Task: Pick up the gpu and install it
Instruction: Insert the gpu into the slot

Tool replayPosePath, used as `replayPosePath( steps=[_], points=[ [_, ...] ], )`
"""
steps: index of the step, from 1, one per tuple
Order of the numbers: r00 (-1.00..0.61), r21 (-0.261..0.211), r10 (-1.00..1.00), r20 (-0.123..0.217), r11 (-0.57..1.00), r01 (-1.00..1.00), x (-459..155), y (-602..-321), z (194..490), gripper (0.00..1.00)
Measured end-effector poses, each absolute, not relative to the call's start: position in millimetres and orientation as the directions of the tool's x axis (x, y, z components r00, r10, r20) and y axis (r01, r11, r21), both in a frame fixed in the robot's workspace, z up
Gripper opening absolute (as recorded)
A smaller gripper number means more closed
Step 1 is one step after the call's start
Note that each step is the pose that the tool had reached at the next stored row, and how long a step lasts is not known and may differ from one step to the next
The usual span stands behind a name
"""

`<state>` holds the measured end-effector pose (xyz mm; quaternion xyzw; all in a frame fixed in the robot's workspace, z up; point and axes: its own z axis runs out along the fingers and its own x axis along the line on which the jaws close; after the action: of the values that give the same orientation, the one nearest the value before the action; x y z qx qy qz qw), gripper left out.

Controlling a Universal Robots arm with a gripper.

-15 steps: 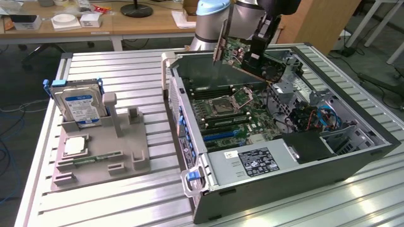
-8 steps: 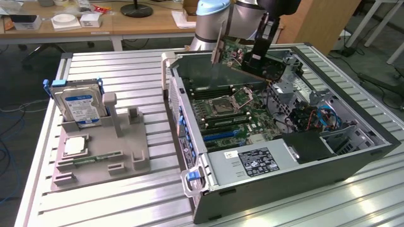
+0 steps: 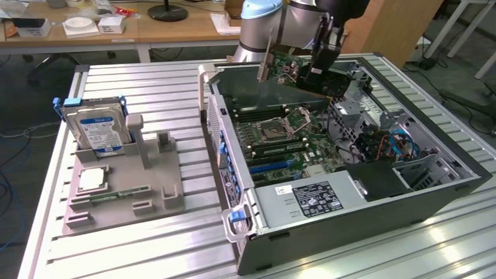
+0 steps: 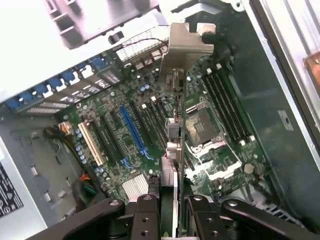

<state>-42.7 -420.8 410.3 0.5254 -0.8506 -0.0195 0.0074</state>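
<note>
The arm (image 3: 263,20) stands at the far side of the exterior view, its pale blue and silver joint high up. The dark wrist (image 3: 329,32) slopes down from it towards the exterior view's right. Below the wrist the gripper (image 3: 316,72) hangs almost straight and points downward. In the wrist view the two black fingers (image 4: 146,217) stand close together, one on each face of the gpu (image 4: 186,45). They are closed on its near edge, and the card runs away from them edge-on, held in the air.
</note>
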Motion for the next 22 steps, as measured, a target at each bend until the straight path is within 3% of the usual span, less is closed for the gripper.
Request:
replayPosePath(
  steps=[22],
  points=[
    [-0.064,0.041,-0.998,-0.008,0.064,-0.997,-42.7,-420.8,409.0,0.27]
  ],
)
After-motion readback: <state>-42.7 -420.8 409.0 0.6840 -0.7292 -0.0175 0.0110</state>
